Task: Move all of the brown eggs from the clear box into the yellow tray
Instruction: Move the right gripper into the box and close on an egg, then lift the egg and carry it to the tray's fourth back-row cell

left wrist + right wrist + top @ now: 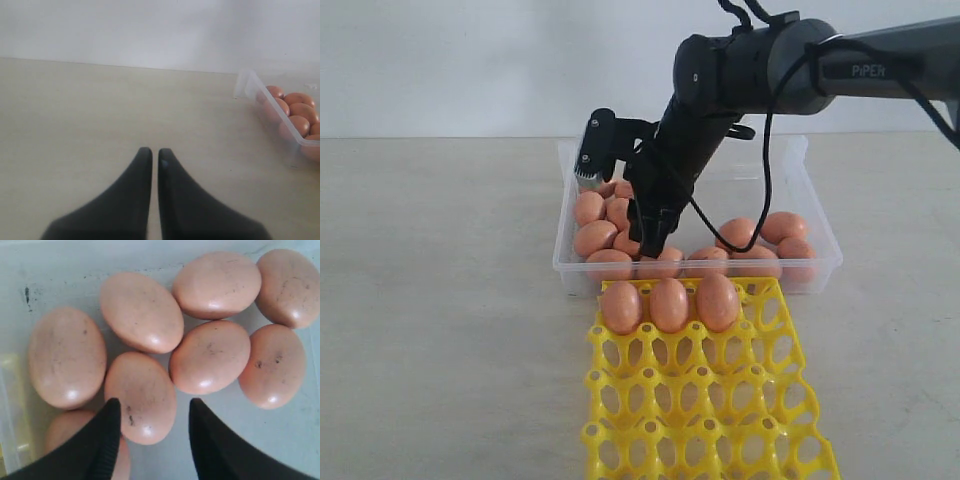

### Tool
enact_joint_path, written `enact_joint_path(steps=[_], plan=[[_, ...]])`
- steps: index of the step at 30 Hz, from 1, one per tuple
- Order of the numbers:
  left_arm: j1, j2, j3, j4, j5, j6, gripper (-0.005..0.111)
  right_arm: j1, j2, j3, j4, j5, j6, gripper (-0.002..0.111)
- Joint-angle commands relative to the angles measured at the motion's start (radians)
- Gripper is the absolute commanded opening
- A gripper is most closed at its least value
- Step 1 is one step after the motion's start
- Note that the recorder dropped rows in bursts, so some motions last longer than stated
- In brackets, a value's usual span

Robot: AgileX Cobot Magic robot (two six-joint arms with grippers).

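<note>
Several brown eggs (pixel 595 238) lie in the clear box (pixel 825 225), most along its left side and front wall. Three more eggs (pixel 669 304) sit in the back row of the yellow tray (pixel 710 400), which stands just in front of the box. My right gripper (pixel 653 243) reaches down into the left part of the box. In the right wrist view it (pixel 154 402) is open, its fingers on either side of one speckled egg (pixel 141 395); one finger is close against the egg, the other stands apart. My left gripper (pixel 151 152) is shut and empty above bare table.
The box's corner (pixel 250 82) with eggs (pixel 298 125) shows at the edge of the left wrist view. The right arm's elbow and cable (pixel 760 170) hang over the middle of the box. Other eggs (pixel 210 357) crowd close round the one between the fingers.
</note>
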Motion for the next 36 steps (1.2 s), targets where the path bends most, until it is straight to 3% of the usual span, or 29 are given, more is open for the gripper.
enact_joint_path(steps=[1, 21, 23, 25, 28, 36], plan=[[-0.004, -0.002, 0.004, 0.004, -0.013, 0.004, 0.004, 0.0, 0.013, -0.007, 0.005, 0.008, -0.036, 0.052], [-0.004, -0.002, 0.004, 0.004, -0.013, 0.004, 0.004, 0.0, 0.094, -0.007, 0.005, -0.034, -0.055, 0.052], [-0.004, -0.002, 0.004, 0.004, -0.013, 0.004, 0.004, 0.0, 0.094, -0.007, 0.005, -0.032, -0.051, 0.045], [-0.004, -0.002, 0.004, 0.004, -0.013, 0.004, 0.004, 0.0, 0.092, -0.007, 0.005, -0.032, -0.051, 0.03], [-0.004, -0.002, 0.004, 0.004, -0.013, 0.004, 0.004, 0.0, 0.081, -0.007, 0.005, -0.03, -0.051, -0.001], [-0.004, -0.002, 0.004, 0.004, -0.013, 0.004, 0.004, -0.019, 0.008, -0.002, 0.078, -0.023, 0.261, 0.0]])
